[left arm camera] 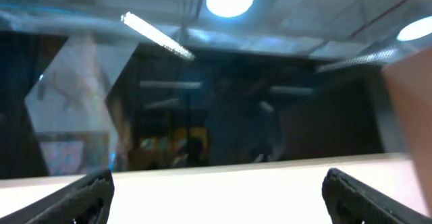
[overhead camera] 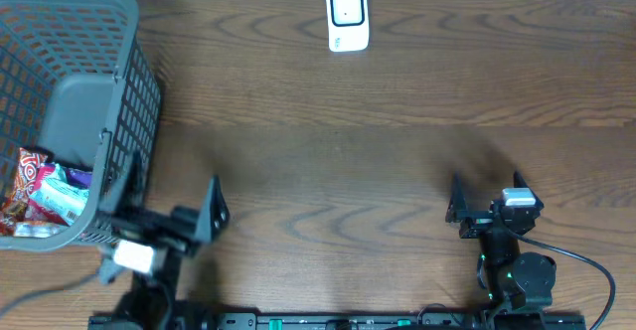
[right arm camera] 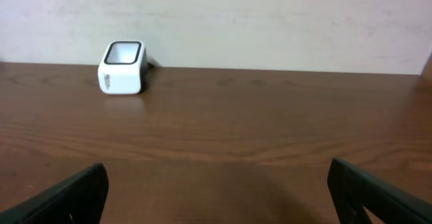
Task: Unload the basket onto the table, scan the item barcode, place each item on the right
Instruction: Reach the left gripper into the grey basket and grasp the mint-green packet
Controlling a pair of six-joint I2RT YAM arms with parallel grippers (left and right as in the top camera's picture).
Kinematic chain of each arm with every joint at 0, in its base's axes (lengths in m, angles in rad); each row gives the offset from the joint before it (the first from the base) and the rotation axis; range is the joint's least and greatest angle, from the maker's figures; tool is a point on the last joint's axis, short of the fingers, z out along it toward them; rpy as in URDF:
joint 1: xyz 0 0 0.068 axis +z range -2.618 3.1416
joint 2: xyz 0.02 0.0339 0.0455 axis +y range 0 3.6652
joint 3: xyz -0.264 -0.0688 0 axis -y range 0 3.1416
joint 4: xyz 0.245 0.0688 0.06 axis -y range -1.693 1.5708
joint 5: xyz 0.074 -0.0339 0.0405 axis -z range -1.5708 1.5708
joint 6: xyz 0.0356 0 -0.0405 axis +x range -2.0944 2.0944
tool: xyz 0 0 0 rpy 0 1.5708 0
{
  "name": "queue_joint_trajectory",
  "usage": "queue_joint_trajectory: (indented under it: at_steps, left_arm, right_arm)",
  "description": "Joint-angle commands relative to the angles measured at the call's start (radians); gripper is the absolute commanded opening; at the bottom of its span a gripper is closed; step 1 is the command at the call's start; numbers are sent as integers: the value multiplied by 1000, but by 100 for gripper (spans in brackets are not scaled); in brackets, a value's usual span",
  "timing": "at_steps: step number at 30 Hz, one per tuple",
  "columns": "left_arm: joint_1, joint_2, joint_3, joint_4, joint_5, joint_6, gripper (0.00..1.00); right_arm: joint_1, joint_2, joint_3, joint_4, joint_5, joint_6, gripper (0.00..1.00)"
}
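One wooden table (overhead camera: 328, 161). One grey mesh basket (overhead camera: 134, 82) at left edge, just beside left gripper (overhead camera: 213, 209). Two grippers: left gripper and right gripper (overhead camera: 454, 203), jaws of both spread wide, grasping nothing. One white scanner (overhead camera: 347, 17) at far edge, well apart from both. Snack packets (overhead camera: 40, 196) piled in basket, overlapping, count unclear, none between jaws.
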Motion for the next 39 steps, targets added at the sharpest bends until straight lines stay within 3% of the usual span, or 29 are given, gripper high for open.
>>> queue_joint_trajectory:
  at_steps: [1,4,6,10,11,13,16,22,26,31,34,39]
  left_arm:
    - [4,204,249,-153,-14,103,97]
    - [4,436,572,-579,103,244,98]
    - [4,587,765,-792,186,273,98]
    - [4,809,988,-1000,430,180,98]
    - [4,853,1008,-976,457,184,98]
    - [4,908,1029,-935,411,177,98]
    - [15,963,1093,-951,187,60,98]
    - [119,1137,1465,-1310,-153,71,98]
    - [266,1289,1698,-1547,-151,5,98]
    - [381,1356,1714,-1682,48,-42,98]
    - [416,1386,1708,-1679,14,-74,98]
    - [470,1394,1708,-1737,-263,-377,98]
  right_arm:
    - [9,-6,-2,-4,-2,14,99]
    - [9,-6,-2,-4,-2,14,99]
    - [9,-6,-2,-4,-2,14,99]
    - [9,-6,-2,-4,-1,14,99]
    - [9,-6,-2,-4,-2,14,99]
    - [9,-6,-2,-4,-2,14,99]
    - [9,-6,-2,-4,-2,14,99]
    - [9,-6,-2,-4,-2,14,99]
    - [9,-6,-2,-4,-2,14,99]
    - [9,-6,-2,-4,-2,14,99]
    - [9,-6,-2,-4,-2,14,99]
    - [9,-6,-2,-4,-2,14,99]
